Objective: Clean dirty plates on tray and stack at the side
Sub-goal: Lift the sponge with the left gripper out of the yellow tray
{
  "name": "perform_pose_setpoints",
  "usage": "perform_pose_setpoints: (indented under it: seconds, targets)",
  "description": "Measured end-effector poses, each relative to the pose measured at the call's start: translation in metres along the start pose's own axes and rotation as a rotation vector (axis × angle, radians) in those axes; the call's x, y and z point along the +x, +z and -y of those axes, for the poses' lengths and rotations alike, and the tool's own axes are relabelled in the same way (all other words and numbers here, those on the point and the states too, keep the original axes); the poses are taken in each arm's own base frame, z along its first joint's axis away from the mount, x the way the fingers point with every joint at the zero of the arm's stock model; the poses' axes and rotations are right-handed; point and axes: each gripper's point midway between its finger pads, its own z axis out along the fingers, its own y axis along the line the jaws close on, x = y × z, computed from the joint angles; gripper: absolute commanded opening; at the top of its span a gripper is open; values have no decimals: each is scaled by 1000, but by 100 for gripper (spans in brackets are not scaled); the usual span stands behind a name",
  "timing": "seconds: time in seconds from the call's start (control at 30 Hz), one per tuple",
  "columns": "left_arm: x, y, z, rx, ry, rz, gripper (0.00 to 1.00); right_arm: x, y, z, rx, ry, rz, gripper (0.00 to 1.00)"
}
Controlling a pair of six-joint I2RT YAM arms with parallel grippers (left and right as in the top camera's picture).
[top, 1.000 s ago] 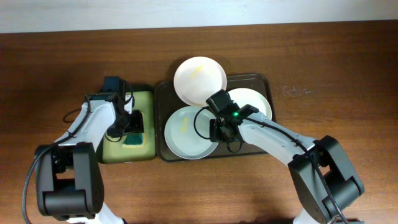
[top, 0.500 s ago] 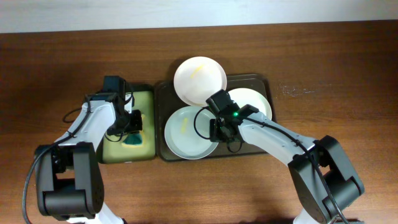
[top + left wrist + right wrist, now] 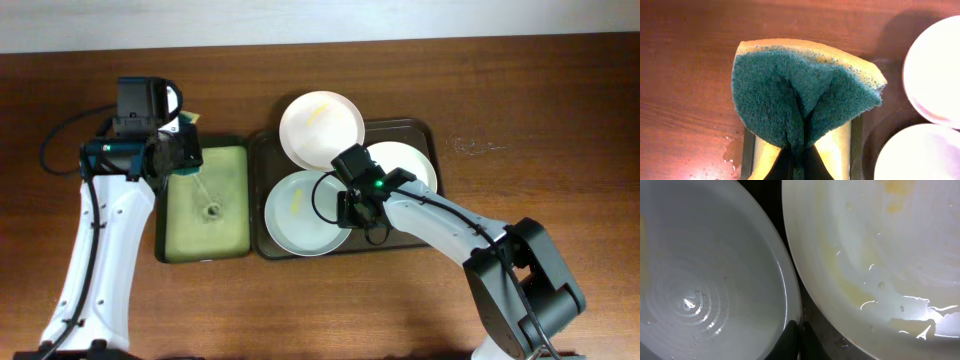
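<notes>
Three white plates lie on the dark brown tray [image 3: 400, 130]: one at the top [image 3: 321, 130] overhanging its rim, one at the lower left [image 3: 300, 215], one at the right [image 3: 405, 165]. My right gripper [image 3: 352, 205] is shut on the rim of the lower-left plate [image 3: 705, 280]; its fingertips [image 3: 790, 335] pinch that edge beside the yellow-smeared right plate [image 3: 880, 255]. My left gripper [image 3: 185, 150] is raised above the table, shut on a folded green-and-yellow sponge [image 3: 800, 95], with the gripper [image 3: 797, 155] at the sponge's lower edge.
A smaller dark tray with a pale yellow-green inside [image 3: 205, 200] sits left of the brown tray, with a wet ripple in its middle. Water spots mark the wooden table [image 3: 730, 150] beside it. Two plates [image 3: 935, 70] show at the right of the left wrist view.
My left gripper closed on the sponge in the small tray and lifted it up and to the left. The right arm and the plates have not moved.
</notes>
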Motion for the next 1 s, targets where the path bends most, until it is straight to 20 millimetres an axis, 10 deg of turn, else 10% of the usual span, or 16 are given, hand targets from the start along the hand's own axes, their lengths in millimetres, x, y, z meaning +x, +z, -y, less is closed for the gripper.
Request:
perform_pose_setpoints:
  seconds: [1.0]
  targets:
    - [26,27,1,-13,16,-131,0,-1,0,0,-1,0,2,4]
